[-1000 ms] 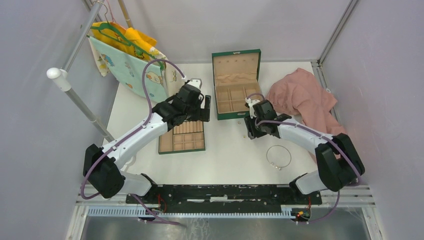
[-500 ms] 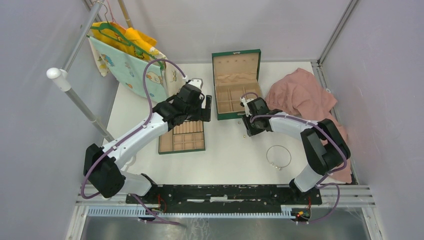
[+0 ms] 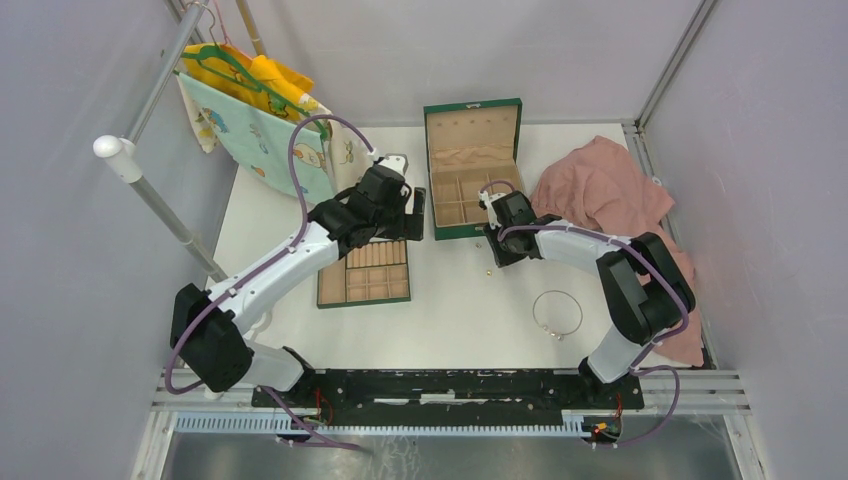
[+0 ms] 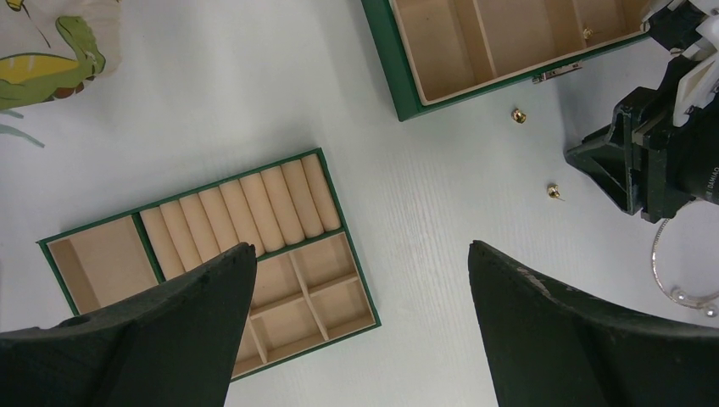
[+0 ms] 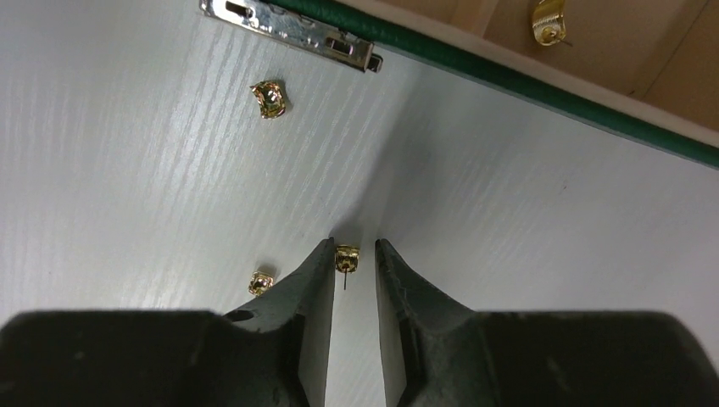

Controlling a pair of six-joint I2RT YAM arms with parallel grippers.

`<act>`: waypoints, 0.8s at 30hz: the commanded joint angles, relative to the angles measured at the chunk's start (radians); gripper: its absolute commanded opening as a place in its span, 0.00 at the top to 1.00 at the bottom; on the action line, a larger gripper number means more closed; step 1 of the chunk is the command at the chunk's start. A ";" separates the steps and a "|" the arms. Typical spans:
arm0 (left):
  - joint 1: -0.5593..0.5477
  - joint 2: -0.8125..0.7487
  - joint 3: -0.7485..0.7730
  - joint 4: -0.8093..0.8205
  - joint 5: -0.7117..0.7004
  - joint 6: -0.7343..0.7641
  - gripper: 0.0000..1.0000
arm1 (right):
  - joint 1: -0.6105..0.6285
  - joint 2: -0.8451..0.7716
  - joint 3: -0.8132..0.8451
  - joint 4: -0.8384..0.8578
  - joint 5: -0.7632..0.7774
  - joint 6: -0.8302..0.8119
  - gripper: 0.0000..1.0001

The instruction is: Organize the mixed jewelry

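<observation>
The right jaws straddled a gold stud on the worktop beside the green box — narrow but not yet pinching, poised to lift it. The left jaws hung wide apart — idle by the tray.

Bare table lies open between the divider tray on the left and the wire hoop on the right, but the green box blocks the back and a pink cloth crowds the right edge.
</observation>
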 commanded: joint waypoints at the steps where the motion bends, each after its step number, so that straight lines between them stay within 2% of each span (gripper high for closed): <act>1: -0.007 0.002 0.044 0.038 -0.001 -0.006 0.00 | 0.002 -0.013 0.036 -0.008 0.020 0.008 0.71; 5: -0.006 0.005 0.042 0.038 -0.003 -0.003 0.00 | 0.003 -0.019 0.029 -0.010 0.018 0.023 0.77; 9: -0.006 0.008 0.045 0.039 -0.001 0.005 0.00 | 0.002 -0.019 0.027 -0.014 0.029 0.055 0.88; 17: -0.006 0.002 0.046 0.034 -0.003 0.016 0.00 | -0.003 -0.046 0.071 -0.050 0.006 0.117 0.91; 19: -0.006 -0.001 0.040 0.032 -0.006 0.015 0.00 | -0.023 -0.045 0.099 -0.080 -0.036 0.146 0.91; 24: -0.006 -0.012 0.035 0.026 -0.014 0.017 0.00 | -0.137 -0.089 0.078 -0.033 -0.339 0.243 0.94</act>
